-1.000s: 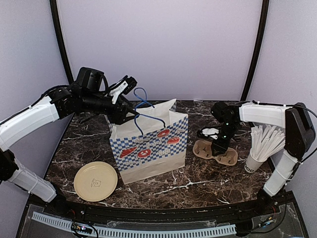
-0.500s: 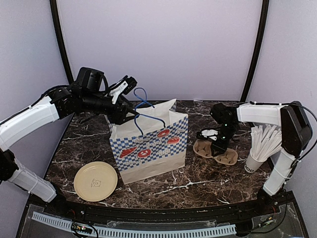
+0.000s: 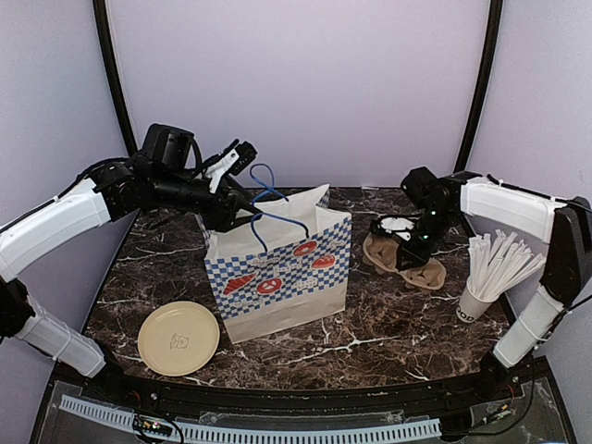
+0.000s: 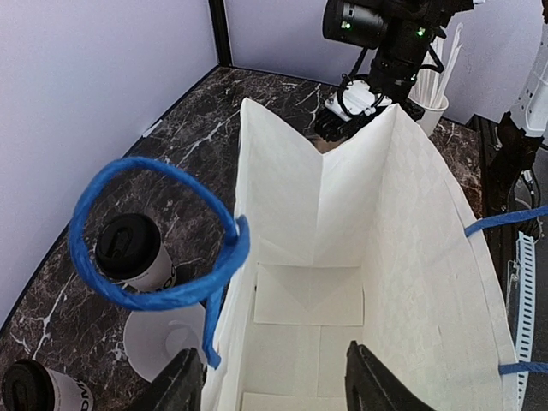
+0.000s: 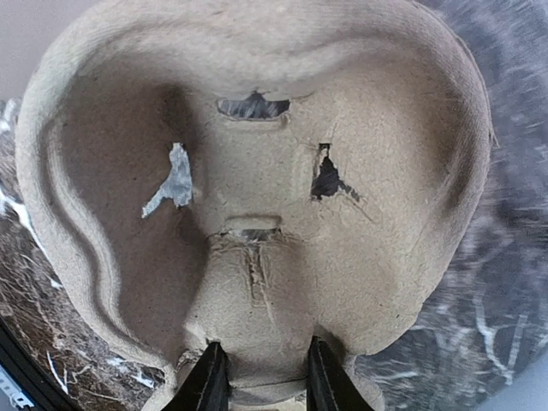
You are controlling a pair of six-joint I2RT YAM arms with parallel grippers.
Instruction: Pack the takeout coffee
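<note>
Black-lidded cups (image 4: 128,253) outside bag (image 4: 411,214), beside open left gripper (image 4: 274,360) straddling its wall; right gripper (image 5: 261,381) pinches pulp carrier (image 5: 257,171).

We see a surface (image 3: 388,324) of dark brown marble veined in white. The bag (image 3: 277,277) is cream paper with a blue-and-white checked band carrying red shapes. Its rope handles (image 4: 154,235) are bright blue and its inside is plain white. The plate (image 3: 178,339) is pale yellow with a faint mark at its centre. The carrier (image 5: 257,188) is tan, speckled pulp. The 2 coffee cups (image 4: 128,248) are white with black lids and dark print. The stick cup (image 3: 472,305) is white with dark lettering, its sticks (image 3: 504,264) white. The left arm (image 3: 55,222) and right arm (image 3: 513,205) are white with black joints. The walls (image 3: 296,92) are pale lavender.
</note>
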